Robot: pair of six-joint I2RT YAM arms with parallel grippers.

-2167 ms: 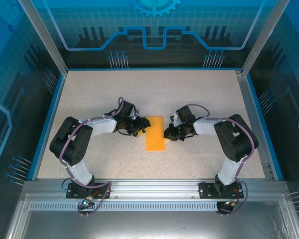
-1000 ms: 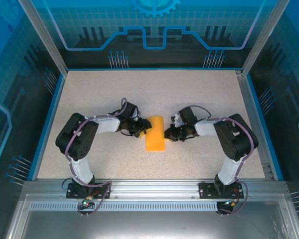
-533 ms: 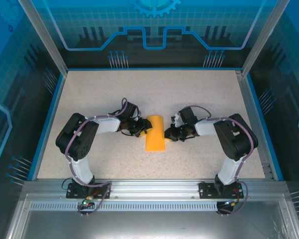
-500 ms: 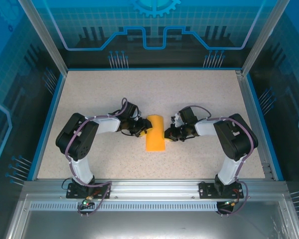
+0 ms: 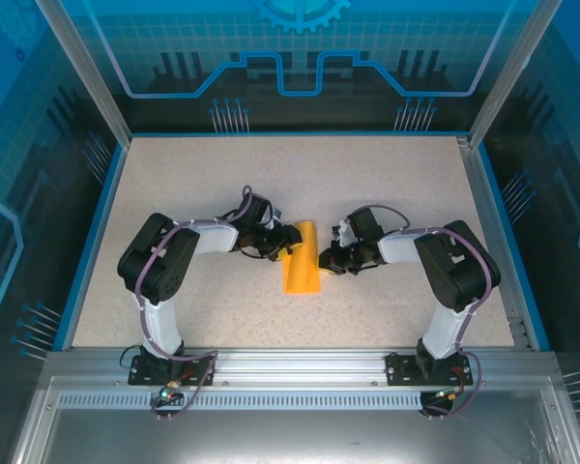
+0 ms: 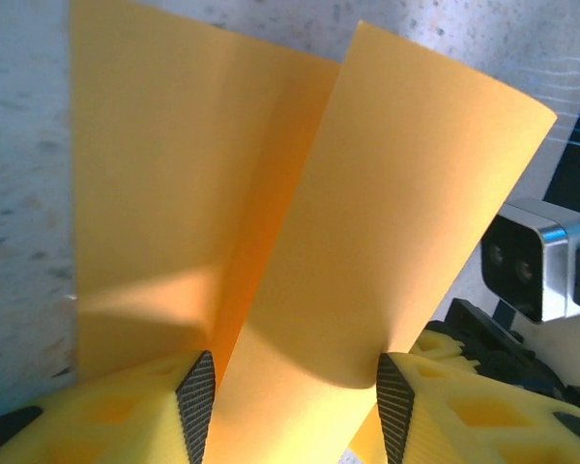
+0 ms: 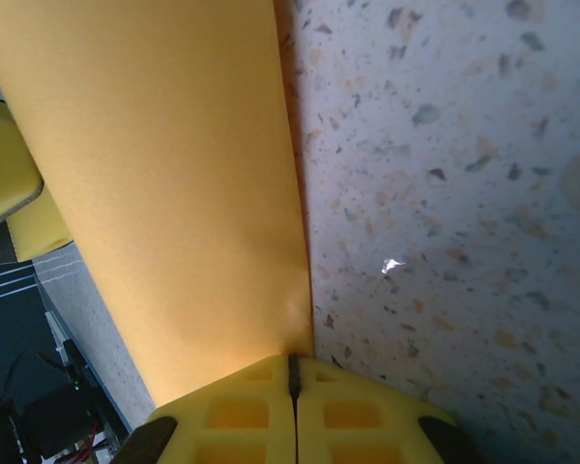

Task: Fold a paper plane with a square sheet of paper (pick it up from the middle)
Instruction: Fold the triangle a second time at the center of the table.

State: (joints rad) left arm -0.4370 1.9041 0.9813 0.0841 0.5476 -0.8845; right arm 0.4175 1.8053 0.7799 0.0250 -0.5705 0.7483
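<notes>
Your thin bright orange square sheet of paper (image 5: 303, 266), folded narrow, lies at the middle of the speckled beige table (image 5: 387, 184), well apart from every edge, its left flap raised in a curl that shows the layer beneath. Your left gripper (image 6: 295, 391) stands half open with that flap between its black pads (image 6: 195, 401), which the frame cuts off at the bottom; your right gripper (image 7: 292, 377) is clamped on the sheet's right edge
</notes>
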